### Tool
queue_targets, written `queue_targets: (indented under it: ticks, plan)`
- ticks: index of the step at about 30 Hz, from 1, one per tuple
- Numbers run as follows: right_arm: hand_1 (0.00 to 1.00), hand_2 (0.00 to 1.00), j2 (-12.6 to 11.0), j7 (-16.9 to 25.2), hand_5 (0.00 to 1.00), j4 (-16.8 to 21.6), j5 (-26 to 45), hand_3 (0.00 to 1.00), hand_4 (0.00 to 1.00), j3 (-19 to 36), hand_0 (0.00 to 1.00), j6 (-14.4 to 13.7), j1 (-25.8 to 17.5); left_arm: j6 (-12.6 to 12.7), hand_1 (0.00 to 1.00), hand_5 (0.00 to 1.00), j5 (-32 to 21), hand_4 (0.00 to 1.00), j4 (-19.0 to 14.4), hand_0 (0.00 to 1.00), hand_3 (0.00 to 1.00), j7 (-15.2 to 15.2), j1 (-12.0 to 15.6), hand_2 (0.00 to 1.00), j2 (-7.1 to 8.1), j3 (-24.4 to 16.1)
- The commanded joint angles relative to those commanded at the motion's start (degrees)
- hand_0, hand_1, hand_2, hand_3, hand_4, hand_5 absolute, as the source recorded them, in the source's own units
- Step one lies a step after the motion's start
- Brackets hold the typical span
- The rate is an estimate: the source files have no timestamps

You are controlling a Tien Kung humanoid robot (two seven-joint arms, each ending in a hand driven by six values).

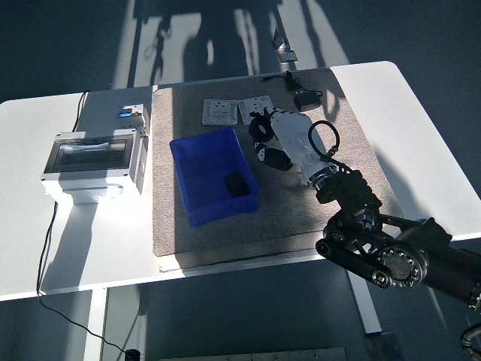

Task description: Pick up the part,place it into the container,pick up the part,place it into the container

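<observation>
My right hand [267,141], white with black fingers, hovers just right of the blue container [197,204] and a little above the mat. Its fingers are curled on a small black part [274,159], which hangs beside the bin's right rim. A second black part [237,184] lies inside the container near its right wall. The black right arm [391,256] comes in from the lower right. My left arm does not appear in the picture.
A grey mat [331,173] covers the middle of the white table. Two grey square plates [220,112] lie behind the bin, and a black adapter with its cable [307,99] sits at the back right. A grey electrical box [94,162] stands at the left.
</observation>
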Motion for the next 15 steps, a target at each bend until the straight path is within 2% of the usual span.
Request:
queue_targets:
  ticks: [5, 6, 12, 13, 15]
  plan:
    - [0.220, 0.574, 0.8, 0.5, 0.002, 0.7, -0.4, 0.538, 0.002, -5.7, 0.427, 3.4, 2.0, 0.2, 0.711, 0.998, -0.3, 0.850, 0.0, 0.707, 0.710, -0.2, -0.2, 0.724, 0.08, 0.1]
    - [0.530, 0.636, 0.8, 0.4, 0.002, 0.4, -0.3, 0.609, 0.002, -6.3, 0.636, 3.9, 2.1, 0.2, 0.711, 0.998, -0.4, 0.850, 0.0, 0.707, 0.710, -0.2, -0.2, 0.724, 0.10, 0.2]
    - [0.530, 0.636, 1.3, -0.5, 0.002, -1.4, -0.6, 0.609, 0.002, -7.7, 0.636, 6.9, 2.3, 0.5, 0.712, 0.998, -0.7, 0.849, 0.0, 0.706, 0.708, -0.4, -0.2, 0.724, 0.17, 0.2]
    - [0.756, 0.718, 1.4, -0.7, 0.002, -1.6, -0.7, 0.670, 0.013, -7.8, 0.746, 7.4, 2.3, 0.5, 0.712, 0.998, -0.7, 0.849, 0.0, 0.705, 0.705, -0.4, -0.2, 0.724, 0.17, 0.2]
    - [0.756, 0.718, 1.5, -1.1, 0.002, -1.9, -1.1, 0.670, 0.013, -7.9, 0.746, 8.3, 2.2, 0.5, 0.712, 0.998, -0.8, 0.849, 0.0, 0.705, 0.705, -0.5, -0.2, 0.724, 0.19, 0.3]
